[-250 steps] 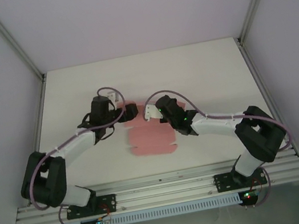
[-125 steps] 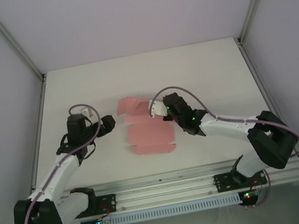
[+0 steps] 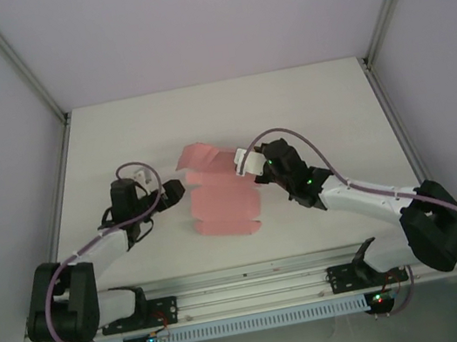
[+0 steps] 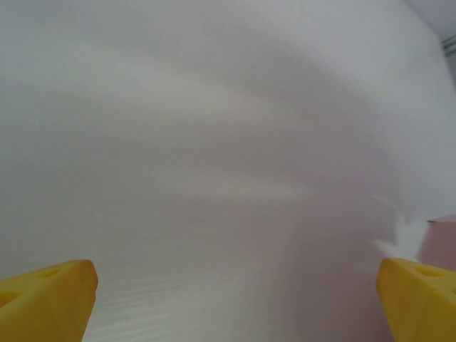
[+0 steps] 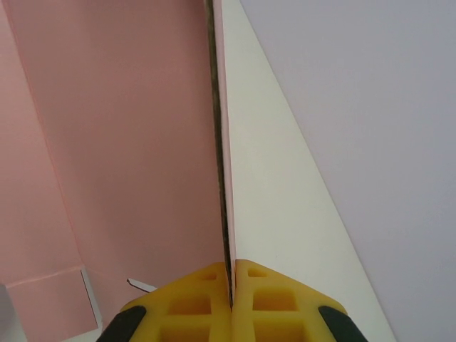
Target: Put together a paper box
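While the left gripper (image 3: 172,190) gapes empty, the right gripper (image 3: 248,165) pinches the paper box (image 3: 221,206).
Blurred left wrist view cuts off a pink corner beside its right fingertip (image 4: 420,296); the sheet lies between the grippers, one flap edge-on in the right's closed jaws.

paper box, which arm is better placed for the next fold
Right. The right fingers are shut on an edge of the pink paper box, so that arm can probably fold that panel straight away. The left fingers are wide open, holding nothing, just left of the sheet.
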Robot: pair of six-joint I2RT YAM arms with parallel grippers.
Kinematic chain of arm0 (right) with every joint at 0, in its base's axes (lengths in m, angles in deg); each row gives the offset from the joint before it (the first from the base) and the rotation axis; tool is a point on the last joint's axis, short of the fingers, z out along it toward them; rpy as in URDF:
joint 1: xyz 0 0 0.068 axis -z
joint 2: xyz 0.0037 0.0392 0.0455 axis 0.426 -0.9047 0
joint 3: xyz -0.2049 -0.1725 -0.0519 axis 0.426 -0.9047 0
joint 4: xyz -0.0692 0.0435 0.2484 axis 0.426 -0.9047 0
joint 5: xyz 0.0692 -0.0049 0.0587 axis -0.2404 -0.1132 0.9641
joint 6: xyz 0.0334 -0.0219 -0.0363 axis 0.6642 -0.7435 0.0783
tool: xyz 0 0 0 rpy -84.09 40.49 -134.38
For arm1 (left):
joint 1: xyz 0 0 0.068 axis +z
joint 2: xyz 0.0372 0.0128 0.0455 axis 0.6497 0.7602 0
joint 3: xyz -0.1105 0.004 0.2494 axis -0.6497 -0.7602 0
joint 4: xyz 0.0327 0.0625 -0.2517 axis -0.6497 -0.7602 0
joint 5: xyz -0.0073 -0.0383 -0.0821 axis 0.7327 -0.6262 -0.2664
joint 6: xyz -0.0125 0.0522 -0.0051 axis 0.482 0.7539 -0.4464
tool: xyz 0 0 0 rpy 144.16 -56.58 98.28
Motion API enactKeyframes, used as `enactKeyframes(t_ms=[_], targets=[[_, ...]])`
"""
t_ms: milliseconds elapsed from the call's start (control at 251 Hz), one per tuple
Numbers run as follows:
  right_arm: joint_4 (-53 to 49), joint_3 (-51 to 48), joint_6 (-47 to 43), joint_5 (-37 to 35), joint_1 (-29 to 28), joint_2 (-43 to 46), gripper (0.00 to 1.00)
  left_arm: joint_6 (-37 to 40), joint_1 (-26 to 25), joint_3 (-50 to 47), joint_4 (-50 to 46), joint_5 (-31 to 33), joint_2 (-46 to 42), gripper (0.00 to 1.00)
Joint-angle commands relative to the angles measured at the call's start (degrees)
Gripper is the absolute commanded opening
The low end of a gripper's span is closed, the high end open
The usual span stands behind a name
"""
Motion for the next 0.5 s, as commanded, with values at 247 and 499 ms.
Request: enactKeyframes(t_ms=[247,499], targets=[[-0.4,0.4,2.9,0.4,0.2,0.4,0.0,5.4,-7.0,2.0,8.8,-4.3,1.6,1.0],[-1.0,0.8,2.1,1.3,-1.2,-0.6,0.0,6.3,-10.1,6.5,4.3,3.6,5.7,1.0]])
